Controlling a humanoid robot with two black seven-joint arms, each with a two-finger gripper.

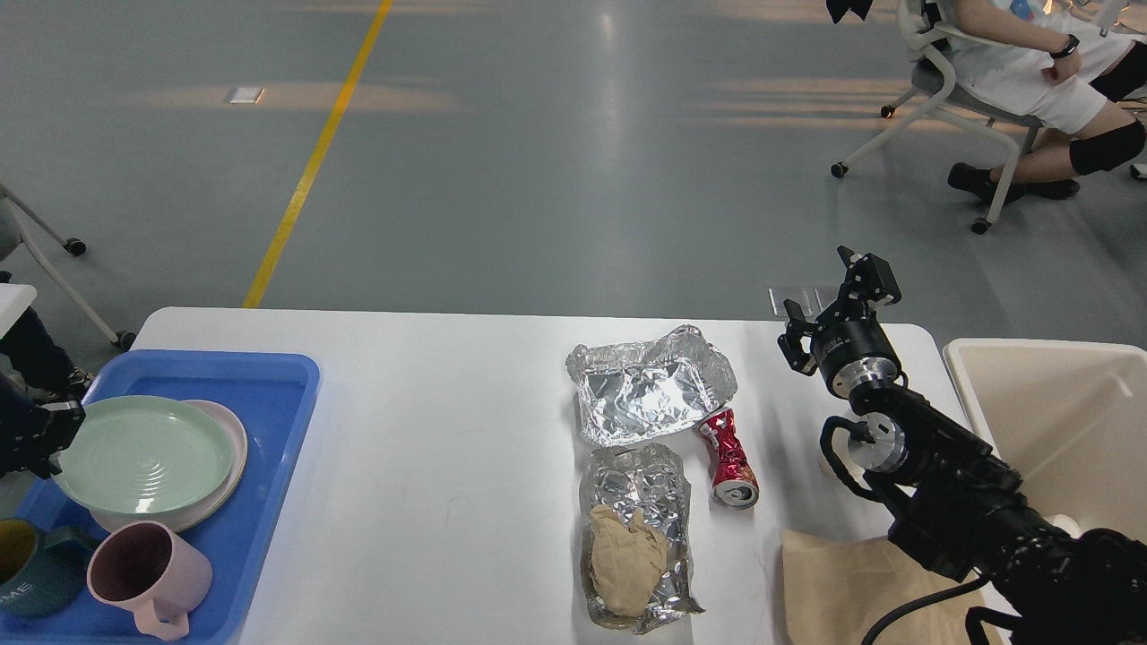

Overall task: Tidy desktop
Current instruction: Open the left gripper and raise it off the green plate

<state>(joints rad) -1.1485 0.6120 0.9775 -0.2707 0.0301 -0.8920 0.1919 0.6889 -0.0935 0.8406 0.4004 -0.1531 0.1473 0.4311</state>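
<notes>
Desktop (pixel 430 403), centre view, tidy approx. half done: dishes already in blue tray (pixel 269 376) at left; 2 foil trays (pixel 650 394), crushed can (pixel 730 457), brown paper (pixel 842 582) still out; right gripper (pixel 838 300) spread open, empty, near beige bin (pixel 1048 403); left gripper (pixel 40 434) grip indeterminate.

The desktop (pixel 430 394) was a wide white top with rounded corners. At its left end sat a blue tray (pixel 269 394). Right of the middle lay a crumpled foil container (pixel 647 385), with a second foil piece (pixel 638 502) just in front of it. A crushed red can (pixel 729 457) lay just beside both, and brown paper (pixel 851 582) lay at the near right.
</notes>
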